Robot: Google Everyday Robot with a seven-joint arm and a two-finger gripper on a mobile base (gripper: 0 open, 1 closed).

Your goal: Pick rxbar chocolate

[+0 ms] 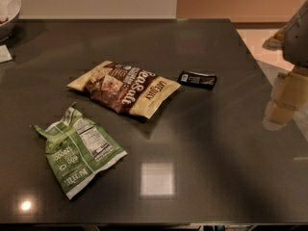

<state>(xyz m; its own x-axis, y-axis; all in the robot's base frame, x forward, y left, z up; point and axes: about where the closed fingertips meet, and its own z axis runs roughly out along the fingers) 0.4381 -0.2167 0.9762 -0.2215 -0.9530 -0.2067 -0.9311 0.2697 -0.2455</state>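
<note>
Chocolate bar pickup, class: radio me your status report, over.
Gripper at the table's right edge, well apart from the chocolate bar. Bar lying flat, just right of the chip bag. Nothing between gripper and bar.

Small chocolate bar [197, 79]: flat, rectangular, glossy black wrapper, small white label patch at end nearest chip bag [126, 88]. Lies flat, label side up, long axis roughly left-right, right end angled slightly toward camera. Sits just right of chip bag, level with bag's right corner; touching or narrow gap, cannot tell. Nothing on top of it. Robot gripper [283, 105] well right of chip bag, past bar, apart from bar.
</note>
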